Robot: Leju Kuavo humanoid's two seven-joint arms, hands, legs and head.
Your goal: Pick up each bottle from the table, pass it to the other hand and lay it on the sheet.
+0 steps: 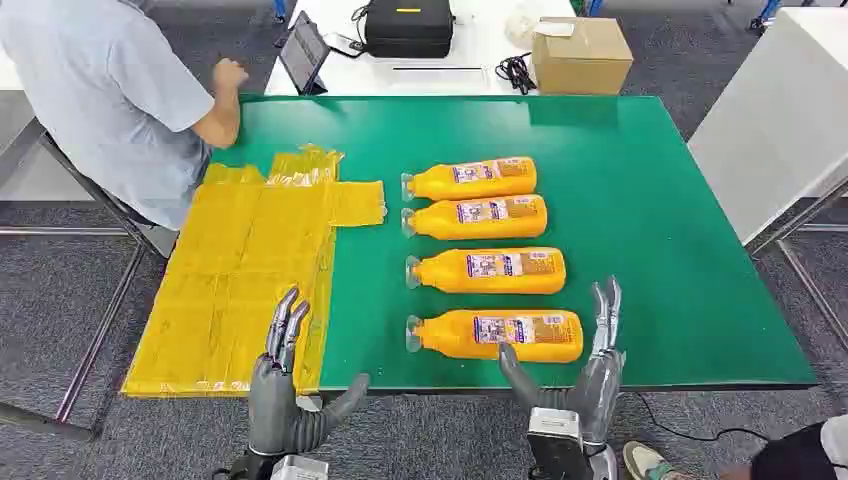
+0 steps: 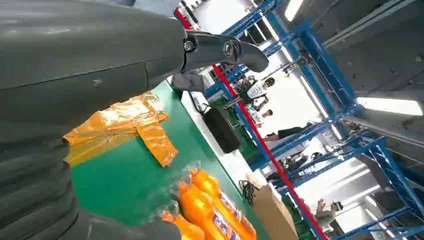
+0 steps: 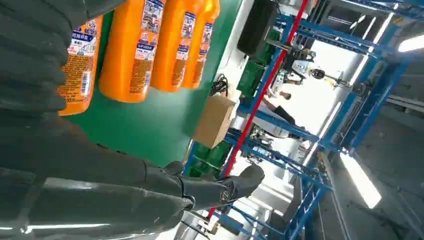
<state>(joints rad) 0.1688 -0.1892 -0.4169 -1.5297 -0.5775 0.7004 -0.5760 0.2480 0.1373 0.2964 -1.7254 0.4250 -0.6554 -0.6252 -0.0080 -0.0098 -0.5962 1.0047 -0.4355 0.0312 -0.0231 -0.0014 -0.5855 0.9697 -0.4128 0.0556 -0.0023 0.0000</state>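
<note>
Four orange plastic bottles with clear caps and printed labels lie on their sides in a row on the green table (image 1: 650, 250), caps toward the yellow sheet: the farthest bottle (image 1: 470, 179), the second (image 1: 476, 217), the third (image 1: 487, 270) and the nearest bottle (image 1: 496, 335), which lies close to the table's front edge. The crinkled yellow plastic sheet (image 1: 240, 280) is spread flat over the table's left part, its side flap reaching close to the caps of the far bottles, with nothing lying on it.

The robot's left hand (image 1: 290, 385) is raised at the front edge beside the sheet's near corner, fingers straight and spread from the thumb, holding nothing. The right hand (image 1: 580, 375) stands upright just beside the base end of the nearest bottle, fingers extended, thumb angled out, likewise holding nothing and not touching the bottle.

A person in a light blue shirt (image 1: 110, 90) leans at the far left corner of the table. Beyond the green top, a white table carries a brown cardboard box (image 1: 580, 55), a black case (image 1: 408, 27) and a dark tablet (image 1: 303, 52).
</note>
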